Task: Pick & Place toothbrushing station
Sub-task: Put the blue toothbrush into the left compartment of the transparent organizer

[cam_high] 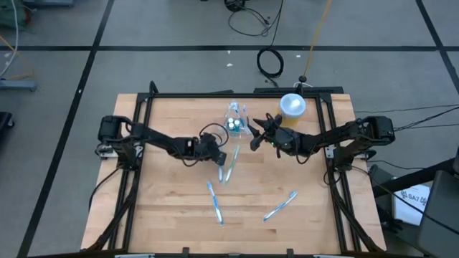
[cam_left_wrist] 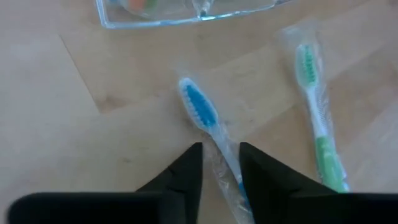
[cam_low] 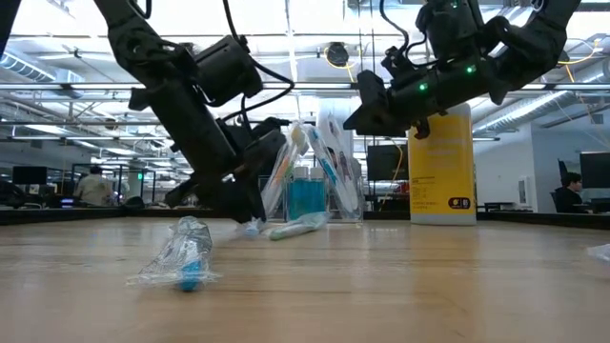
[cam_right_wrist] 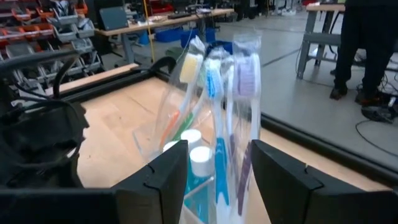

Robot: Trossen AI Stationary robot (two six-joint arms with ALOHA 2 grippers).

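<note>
Left claw [cam_left_wrist: 221,165] low over desk [cam_high: 172,201], fingers straddling wrapped blue toothbrush [cam_left_wrist: 208,127], not yet clenched; shaft runs lengthwise between them. Toothbrushing station [cam_high: 235,123] just ahead. Right claw [cam_right_wrist: 217,180] released, bracketing station, nearer.

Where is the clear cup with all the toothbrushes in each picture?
High view: the cup sits near the table's back edge, between the two grippers.
Low view: it stands mid-picture, left of the yellow jar.
Left wrist view: only its base shows, at the top edge.
Right wrist view: it is dead ahead, between the fingers.
Shared landmark: the yellow jar, in the high and low views only.
</note>
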